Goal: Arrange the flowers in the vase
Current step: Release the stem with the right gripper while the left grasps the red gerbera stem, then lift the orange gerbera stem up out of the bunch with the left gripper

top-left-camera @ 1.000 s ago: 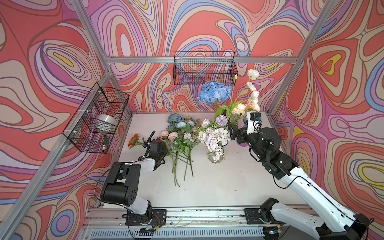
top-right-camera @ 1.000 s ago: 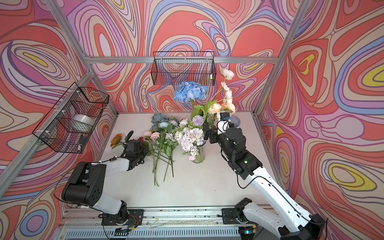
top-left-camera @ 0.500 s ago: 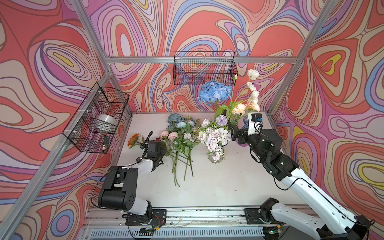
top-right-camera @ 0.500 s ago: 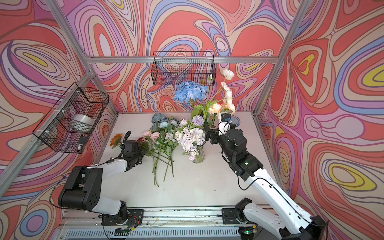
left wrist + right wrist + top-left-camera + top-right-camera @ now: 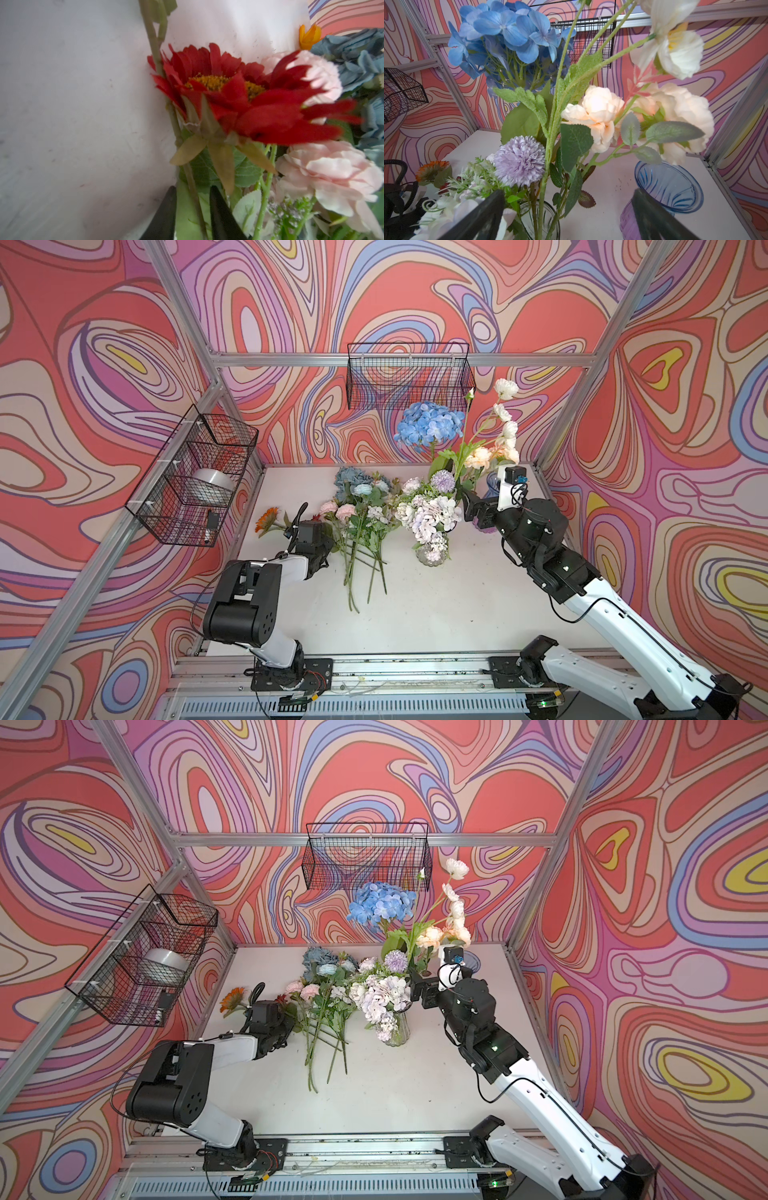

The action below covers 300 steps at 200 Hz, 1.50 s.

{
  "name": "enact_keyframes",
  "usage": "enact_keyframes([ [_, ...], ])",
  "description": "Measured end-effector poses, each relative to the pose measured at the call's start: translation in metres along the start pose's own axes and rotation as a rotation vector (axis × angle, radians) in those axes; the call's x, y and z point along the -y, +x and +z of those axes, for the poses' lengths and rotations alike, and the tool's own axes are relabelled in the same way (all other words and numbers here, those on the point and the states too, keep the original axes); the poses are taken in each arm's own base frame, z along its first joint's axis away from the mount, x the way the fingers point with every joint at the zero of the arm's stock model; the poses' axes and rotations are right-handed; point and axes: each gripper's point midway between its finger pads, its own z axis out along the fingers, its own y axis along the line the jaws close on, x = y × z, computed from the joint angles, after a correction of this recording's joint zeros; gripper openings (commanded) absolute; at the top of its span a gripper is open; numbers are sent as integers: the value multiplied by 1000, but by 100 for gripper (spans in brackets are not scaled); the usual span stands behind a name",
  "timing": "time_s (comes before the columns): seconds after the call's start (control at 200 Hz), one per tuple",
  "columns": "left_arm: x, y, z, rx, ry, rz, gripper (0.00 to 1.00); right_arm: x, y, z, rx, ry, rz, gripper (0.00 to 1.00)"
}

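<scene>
In both top views the left arm is folding low over the table [image 5: 436, 614]. Its forearm is stretching toward the middle, and the left gripper [image 5: 329, 546] is sitting at the left edge of the loose flowers [image 5: 361, 514]. These are lying in a heap at the centre of the frame, with blooms toward the back wall and stems toward the front. An orange flower [image 5: 268, 520] is lying just left of that wrist.

The right arm is rising from the lower right with its elbow bent. It is holding the right gripper [image 5: 468, 508] beside the bouquet standing in the clear glass vase [image 5: 432, 555]. A blue hydrangea [image 5: 428, 427] and peach peonies [image 5: 478, 458] are towering above. A blue-and-purple vase [image 5: 492, 483] is partly hiding behind that gripper. Wire baskets [image 5: 409, 377] are hanging on the walls.

In the left wrist view two black fingers [image 5: 166, 218] are showing at bottom centre. They are narrowly parted, straddling a green stem [image 5: 154, 47] and a leaf without pinching them. A red flower [image 5: 239, 99] is filling the centre and blocking the view, with pink peonies [image 5: 332, 172] at lower right.

In the right wrist view the fingers are spreading wide along the bottom edge, grasping nothing. The bouquet's stems are rising beyond them, a lilac pompom [image 5: 519, 164] left of centre.
</scene>
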Motion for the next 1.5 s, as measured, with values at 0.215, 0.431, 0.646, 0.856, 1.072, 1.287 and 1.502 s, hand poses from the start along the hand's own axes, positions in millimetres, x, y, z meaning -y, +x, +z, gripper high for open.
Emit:
enact_keyframes([
  [0.215, 4, 0, 0, -3, 19, -7, 0, 1, 0, 0, 0, 3, 0, 98],
  [0.431, -7, 1, -29, 19, 26, -9, 0, 1, -2, -2, 6, 3, 2, 98],
  [0.646, -39, 5, -62, 48, -17, -14, 0, 1, -2, -1, 6, 1, 2, 98],
  [0.856, -21, -7, -83, 98, 24, 47, 0, -2, -1, 1, 6, -11, 4, 98],
  [1.072, 58, -12, -108, 172, 152, 333, 0, -4, -3, 2, 12, -22, 9, 98],
  [1.287, 122, 3, -122, 240, 270, 643, 0, -5, -4, 2, 19, -23, 13, 98],
  [1.502, 153, 24, -127, 306, 311, 936, 0, -5, -10, -1, 37, -27, 19, 98],
])
